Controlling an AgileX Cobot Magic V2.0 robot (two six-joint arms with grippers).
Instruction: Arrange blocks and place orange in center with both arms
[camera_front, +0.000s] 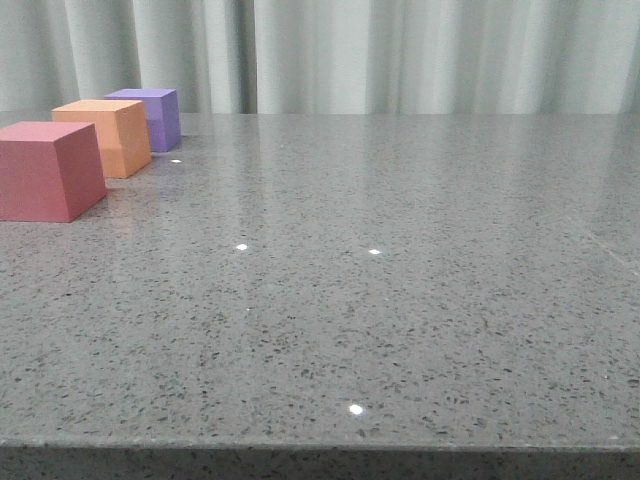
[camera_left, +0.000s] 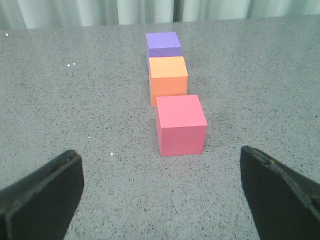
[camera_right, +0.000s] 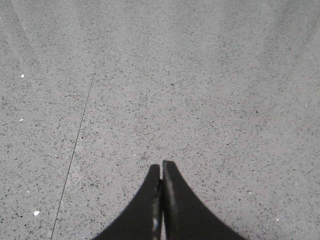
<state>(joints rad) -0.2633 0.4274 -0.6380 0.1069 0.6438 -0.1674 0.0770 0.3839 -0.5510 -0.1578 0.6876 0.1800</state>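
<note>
**Blocks in a row, orange in the middle**

Blocks stand in a line on the speckled grey surface (camera_front: 400, 300), far to the left in the front view. Nearest, the red-pink cube (camera_front: 45, 170) is cut off by that view's left edge; behind it sits the orange cube (camera_front: 105, 135), then the purple cube (camera_front: 150, 117), each partly hidden by the one before. Only the wrist views show the arms: the left end effector (camera_left: 160, 192) is spread wide and empty, short of the red-pink cube; the right end effector (camera_right: 161, 200) is clenched on nothing over bare surface.

Speckled grey table (camera_front: 400, 300) carries red-pink cube (camera_front: 45, 170), orange cube (camera_front: 105, 135), purple cube (camera_front: 150, 115).
</note>
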